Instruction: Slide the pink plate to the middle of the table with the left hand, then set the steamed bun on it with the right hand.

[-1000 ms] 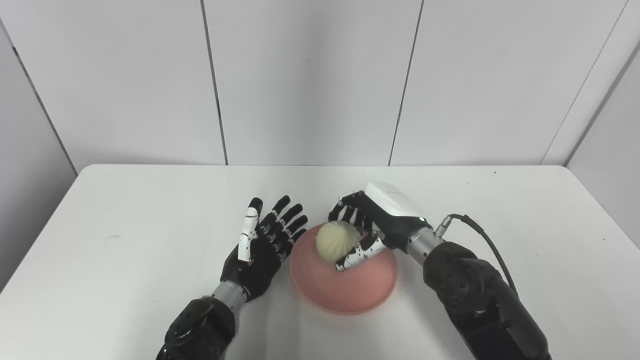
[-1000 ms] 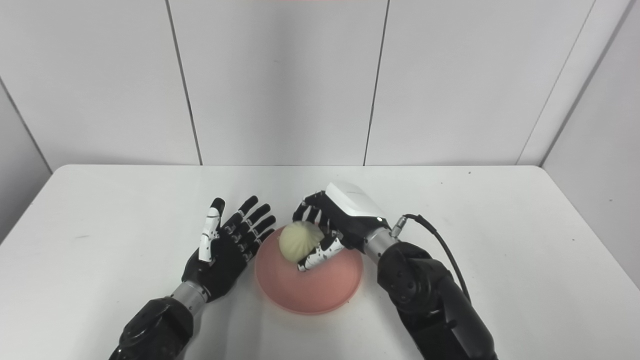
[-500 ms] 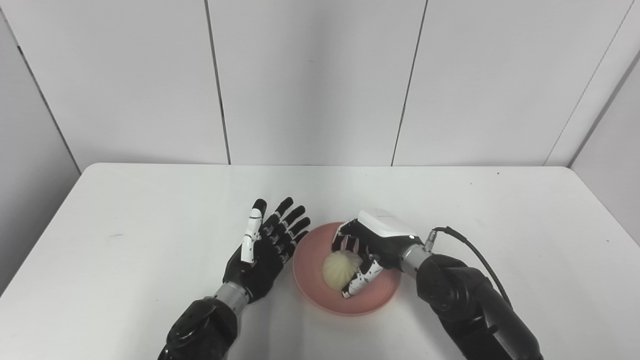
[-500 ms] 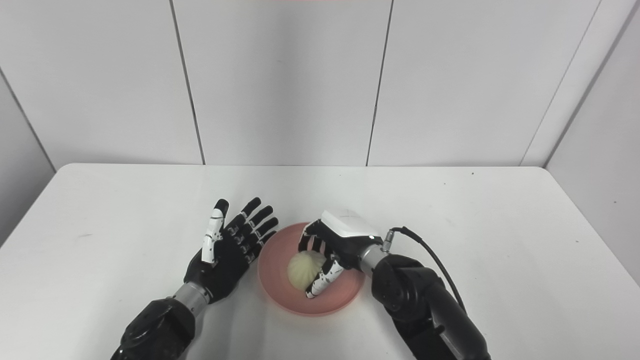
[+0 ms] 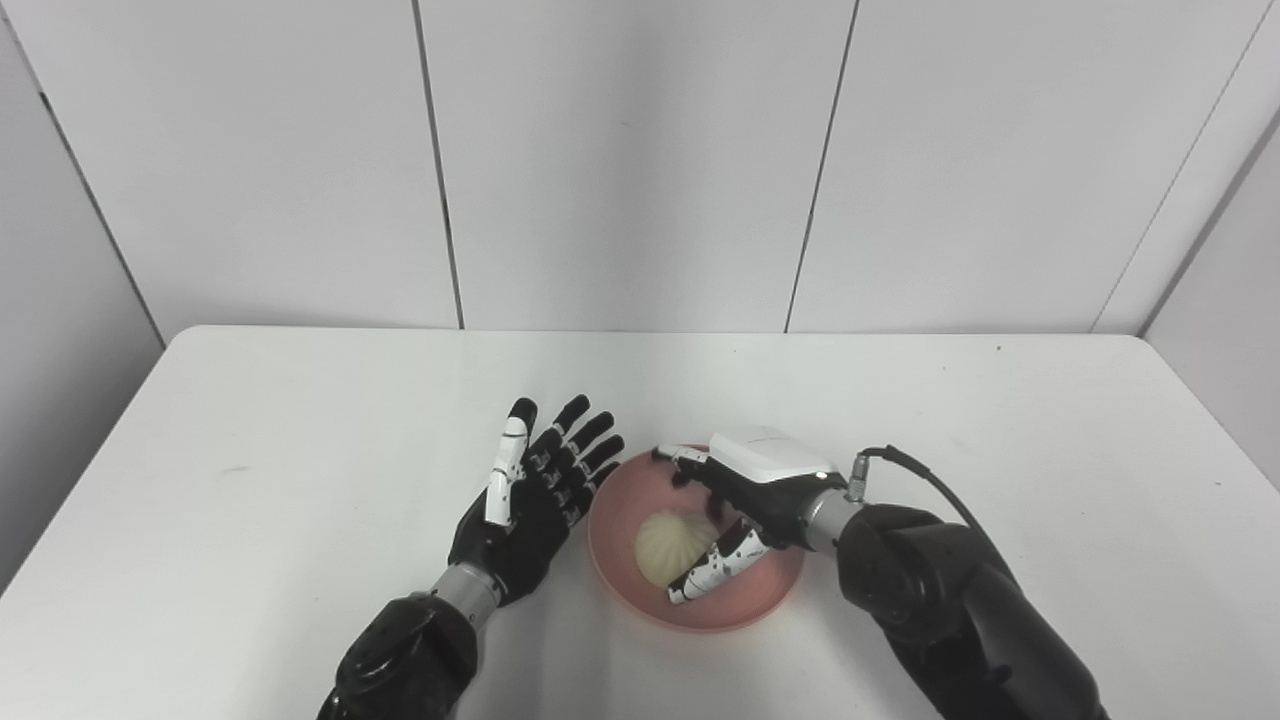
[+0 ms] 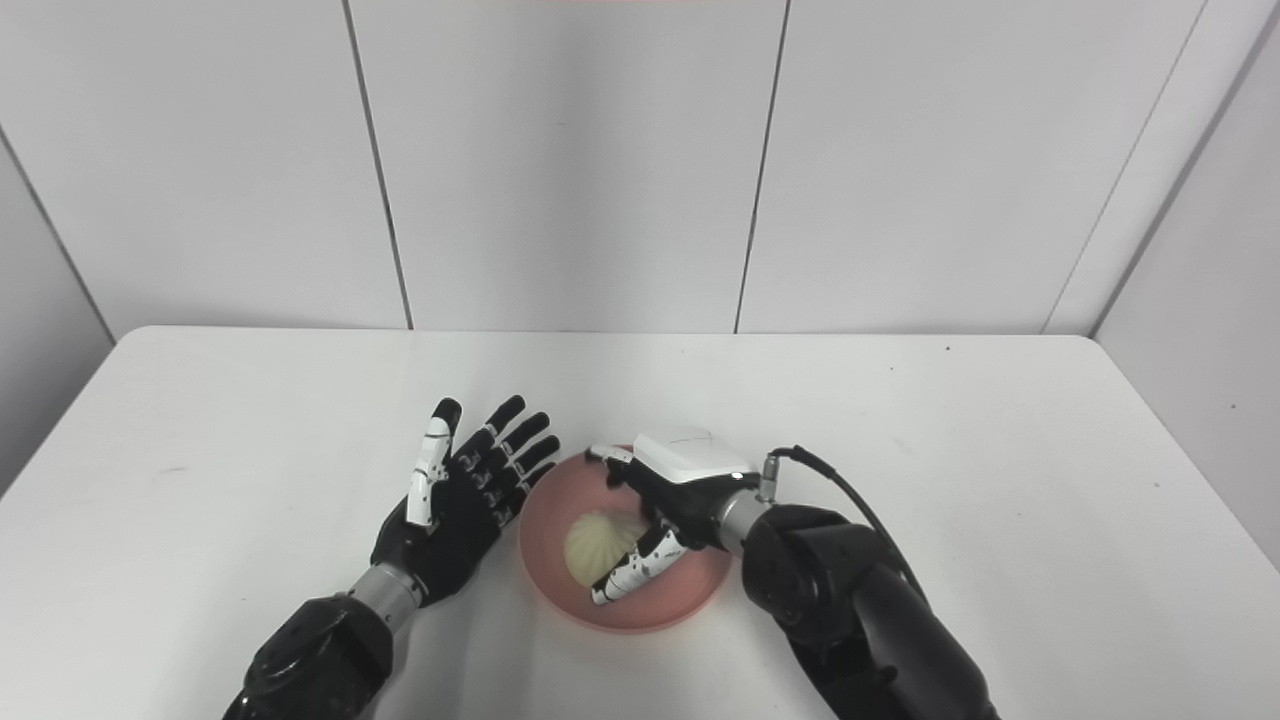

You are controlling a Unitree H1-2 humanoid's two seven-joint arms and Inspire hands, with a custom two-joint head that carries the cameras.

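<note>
Steamed bun (image 5: 668, 547) on pink plate (image 5: 745, 612), right hand (image 5: 745, 500) beside

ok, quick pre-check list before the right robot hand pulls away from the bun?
1. Plate near table middle: ok.
2. Bun resting inside the plate: ok.
3. Right robot hand fingers spread off the bun: ok; thumb contact: cannot tell.
4. Left robot hand open, beside the plate, out of the retreat path: ok.
5. Left fingertips clear of the plate rim: cannot tell.
</note>
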